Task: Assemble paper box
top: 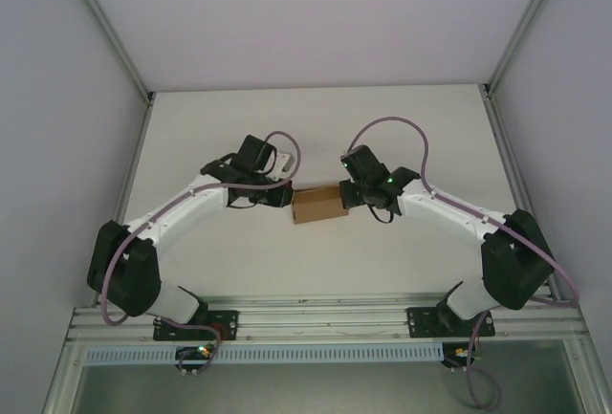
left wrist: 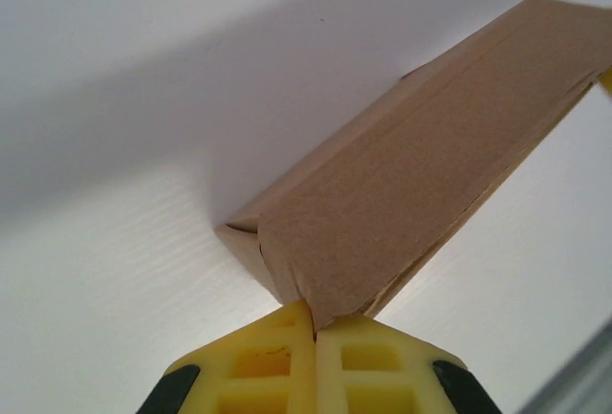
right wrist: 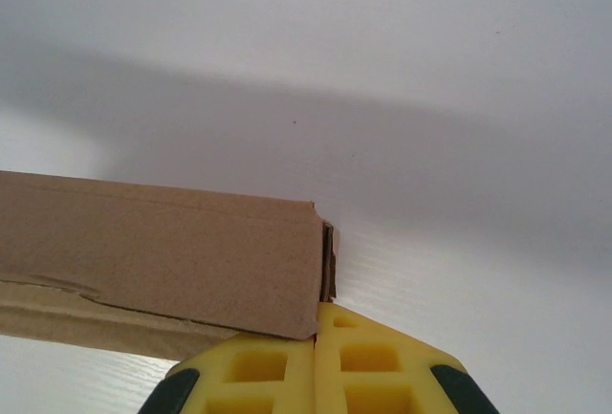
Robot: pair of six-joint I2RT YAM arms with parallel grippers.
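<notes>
The paper box (top: 318, 206) is a plain brown cardboard piece, folded into a long shape, at the middle of the white table between my two grippers. My left gripper (top: 289, 196) meets its left end. In the left wrist view the yellow fingers (left wrist: 268, 366) are shut, and a corner of the box (left wrist: 421, 175) is pinched in the seam of the left gripper (left wrist: 316, 323). My right gripper (top: 346, 194) meets the right end. In the right wrist view the right gripper (right wrist: 316, 333) is shut, and the end edge of the box (right wrist: 163, 251) runs into the seam.
The white table (top: 316, 127) stretches behind and in front of the box. Plain walls with slanted aluminium posts (top: 105, 32) close it in on both sides. An aluminium rail (top: 325, 323) with the arm bases runs along the near edge.
</notes>
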